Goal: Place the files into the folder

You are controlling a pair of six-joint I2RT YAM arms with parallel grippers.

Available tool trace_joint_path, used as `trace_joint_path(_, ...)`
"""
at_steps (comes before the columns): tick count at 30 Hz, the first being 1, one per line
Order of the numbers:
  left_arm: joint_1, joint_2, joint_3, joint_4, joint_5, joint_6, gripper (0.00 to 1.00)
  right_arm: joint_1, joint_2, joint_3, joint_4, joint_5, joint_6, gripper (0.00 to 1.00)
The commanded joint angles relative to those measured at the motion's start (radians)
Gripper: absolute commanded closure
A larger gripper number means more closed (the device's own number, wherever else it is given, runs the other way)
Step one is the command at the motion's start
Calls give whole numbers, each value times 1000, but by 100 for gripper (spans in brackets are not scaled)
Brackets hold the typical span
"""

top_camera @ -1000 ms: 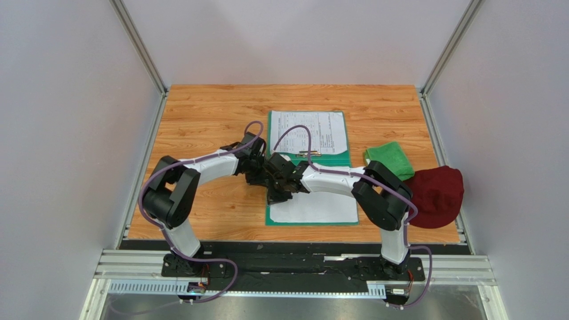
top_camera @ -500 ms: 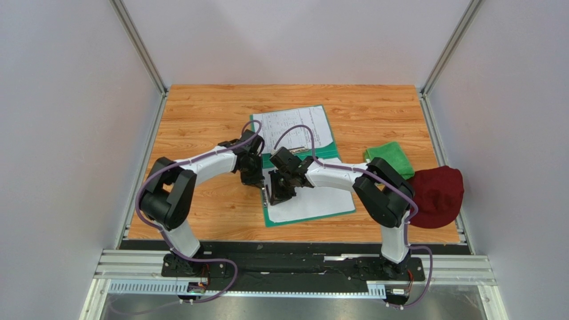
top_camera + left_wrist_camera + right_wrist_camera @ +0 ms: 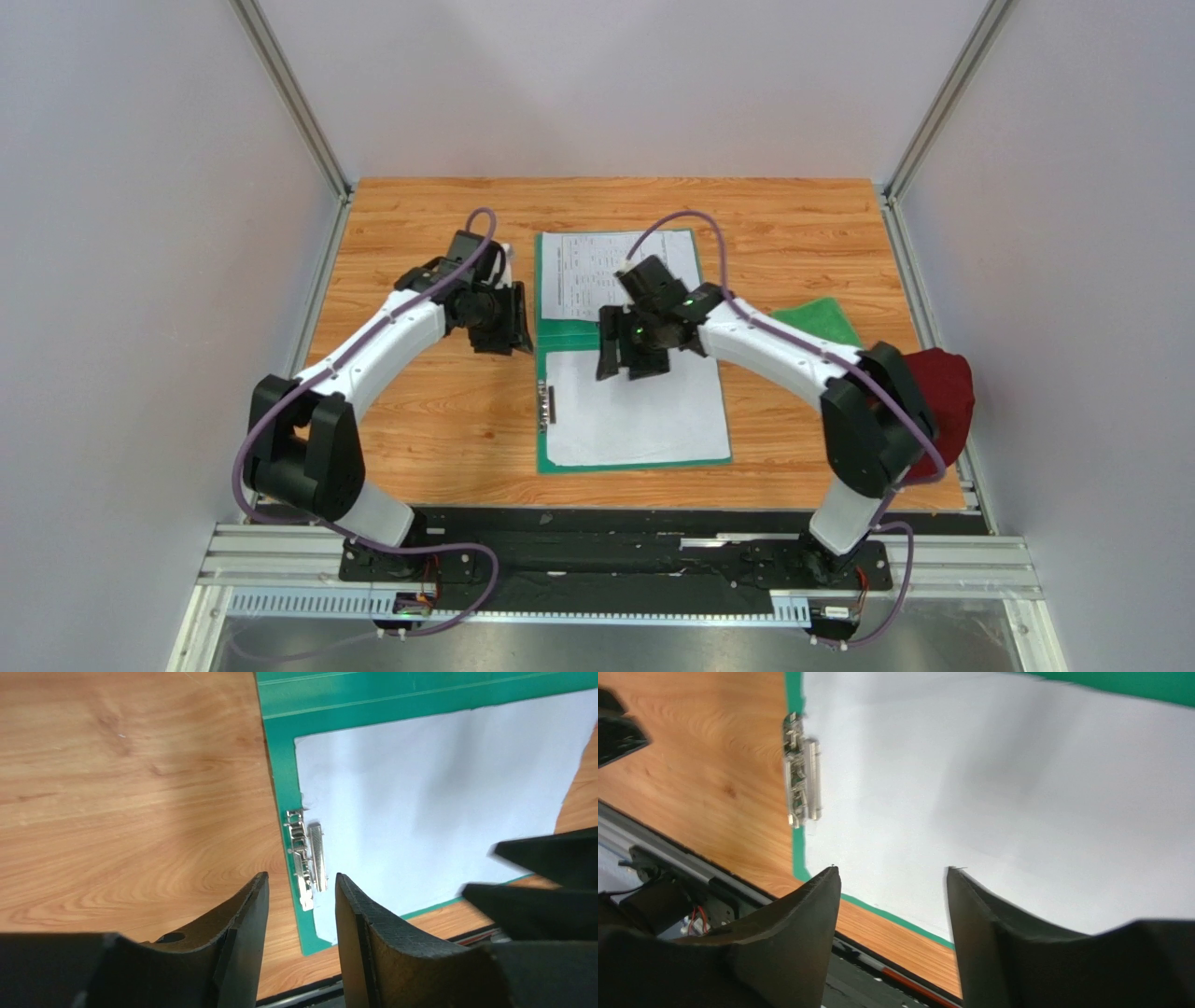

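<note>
The teal-green folder [image 3: 540, 301] lies open mid-table, with a printed sheet [image 3: 617, 269] on its far half and a blank white sheet [image 3: 638, 413] on its near half. A metal clip [image 3: 549, 403] sits at the folder's left edge, over the white sheet's edge. My left gripper [image 3: 508, 322] hovers just left of the folder, open and empty. My right gripper [image 3: 629, 359] hangs above the folder's middle, open and empty. The left wrist view shows the folder [image 3: 279, 777], sheet [image 3: 435, 798] and clip [image 3: 309, 855] beyond the gripper [image 3: 302, 876]. The right wrist view shows the gripper [image 3: 892, 870] over the sheet [image 3: 990, 777] and clip [image 3: 803, 777].
A bright green folded cloth [image 3: 828, 325] lies right of the folder, and a dark red cap [image 3: 937, 399] sits at the table's right edge. Grey walls enclose the wooden table [image 3: 421, 406] on three sides. A black rail [image 3: 617, 521] runs along the near edge.
Both grippers were shut near the clip and have opened, lifted and drawn apart, the left going left and the right going back. The folder, skewed half a second ago, now lies straight.
</note>
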Motion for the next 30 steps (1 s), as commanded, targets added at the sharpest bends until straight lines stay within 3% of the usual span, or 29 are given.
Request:
trace_joint_path(1, 85, -114, 4, -81, 83, 95, 48, -165, -169, -82, -140, 187, -91, 31)
trace_joint_path(7, 86, -327, -264, 95, 311, -6, 41, -425, -293, -345, 28, 73, -110, 19)
trace_joint_path(11, 86, -380, -452, 317, 415, -126, 41, -490, -200, -330, 161, -6, -159, 18)
trace_joint_path(15, 86, -348, -481, 382, 384, -146, 41, -511, -52, -229, 194, 5, -217, 17)
trace_joint_path(19, 86, -285, -486, 401, 345, -140, 42, -531, 43, -178, 210, -93, -237, 21)
trace_joint_path(23, 86, -288, -492, 424, 357, -151, 43, -550, 67, -210, 272, -203, -223, 26)
trace_joint_path(30, 86, -360, -461, 317, 359, -120, 44, -579, 61, -340, 435, -426, -84, 40)
